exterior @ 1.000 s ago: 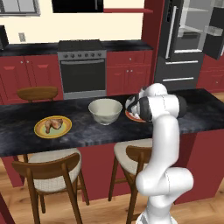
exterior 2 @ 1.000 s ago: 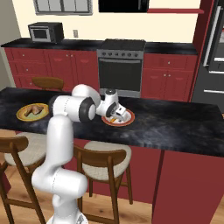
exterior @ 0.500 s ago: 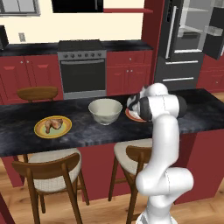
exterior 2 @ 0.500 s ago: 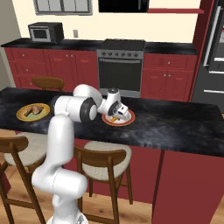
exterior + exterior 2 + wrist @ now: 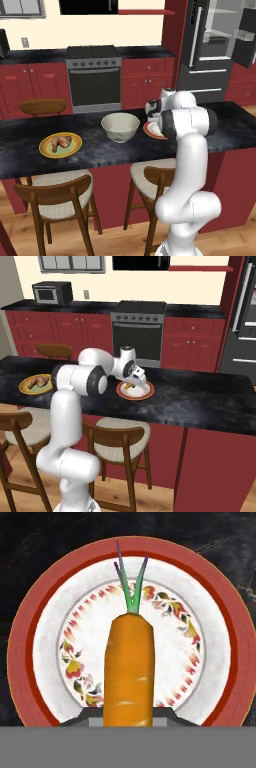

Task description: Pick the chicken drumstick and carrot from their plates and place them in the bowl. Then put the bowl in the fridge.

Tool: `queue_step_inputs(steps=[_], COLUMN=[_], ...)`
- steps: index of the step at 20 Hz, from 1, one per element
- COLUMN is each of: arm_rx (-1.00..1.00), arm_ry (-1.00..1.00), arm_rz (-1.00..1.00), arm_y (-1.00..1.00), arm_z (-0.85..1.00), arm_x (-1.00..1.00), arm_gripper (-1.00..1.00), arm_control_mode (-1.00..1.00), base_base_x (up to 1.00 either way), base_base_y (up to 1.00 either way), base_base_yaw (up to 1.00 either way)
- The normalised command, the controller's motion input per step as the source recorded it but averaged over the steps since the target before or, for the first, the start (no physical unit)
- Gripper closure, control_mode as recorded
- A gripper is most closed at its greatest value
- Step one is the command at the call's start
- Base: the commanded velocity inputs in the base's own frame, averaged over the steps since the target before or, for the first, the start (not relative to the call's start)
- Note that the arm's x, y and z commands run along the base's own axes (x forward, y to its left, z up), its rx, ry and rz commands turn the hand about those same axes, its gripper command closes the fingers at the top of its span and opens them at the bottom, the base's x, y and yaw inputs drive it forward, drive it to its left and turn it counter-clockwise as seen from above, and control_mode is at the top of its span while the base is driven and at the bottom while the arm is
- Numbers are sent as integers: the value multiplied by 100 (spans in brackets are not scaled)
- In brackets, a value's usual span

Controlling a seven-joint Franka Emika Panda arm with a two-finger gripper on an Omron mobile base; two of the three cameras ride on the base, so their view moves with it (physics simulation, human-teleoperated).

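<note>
An orange carrot (image 5: 128, 667) with green leaves is held lengthwise over the white plate with the red rim (image 5: 210, 662), and my gripper (image 5: 128, 718) is shut on its thick end. From the right base view the gripper (image 5: 131, 383) points down at that plate (image 5: 142, 393) on the dark island counter. The cream bowl (image 5: 120, 126) stands just left of the plate (image 5: 149, 131). Farther left the chicken drumstick (image 5: 62, 141) rests on the yellow plate (image 5: 47, 148). At the back right the fridge (image 5: 200, 55) stands with a door open.
Two wooden stools (image 5: 60, 197) stand against the near side of the island. Behind it are the steel oven (image 5: 95, 80) and red cabinets (image 5: 190, 346). A microwave (image 5: 52, 292) sits on the back counter. Bare dark countertop (image 5: 210, 401) stretches right of the plate.
The jaws have gone from open to shut on the carrot. The arm has stayed over the red-rimmed plate and has risen, lifting the carrot off it.
</note>
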Motion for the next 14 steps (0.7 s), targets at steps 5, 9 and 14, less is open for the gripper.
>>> queue_step_inputs(steps=[5,9,14], arm_rx=[0,0,1], arm_ry=[12,9,15], arm_rz=[-1,0,-8], arm_y=[37,41,34], arm_z=[55,55,55], arm_x=[-17,-13,-16], arm_gripper=[100,100,100], arm_control_mode=[-100,-100,-100], base_base_x=[0,0,0], base_base_y=[0,0,0], base_base_yaw=[0,0,0])
